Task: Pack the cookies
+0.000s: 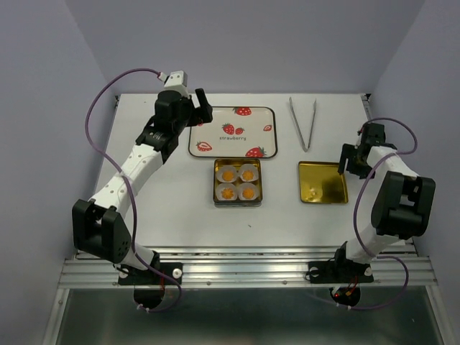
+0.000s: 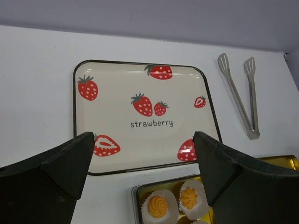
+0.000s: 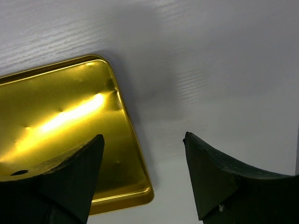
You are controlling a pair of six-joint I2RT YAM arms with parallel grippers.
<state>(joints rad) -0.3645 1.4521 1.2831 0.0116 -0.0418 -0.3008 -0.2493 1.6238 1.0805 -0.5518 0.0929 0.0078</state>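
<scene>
Left pincer (image 2: 144,140) spread, 4 cookies (image 1: 228,175) near, in tin (image 1: 238,204)

ENVIRONMENT: ROBOTICS LAB TEST CELL

The setting is a laboratory robot cell. Indicators:
1. A white worktop (image 1: 172,215) is closed in at the back and both sides by plain lavender wall panels (image 1: 251,43).
2. A slotted aluminium rail (image 1: 244,267) runs along the near edge.
3. The left arm (image 1: 133,169) and right arm (image 1: 392,201) are bolted at that edge.
4. Exposed purple cables (image 1: 93,108) loop from each arm.

White table (image 1: 172,215); pale lavender walls (image 1: 237,43) on far, left, right sides; aluminium rail (image 1: 244,269) along near edge; even light.
</scene>
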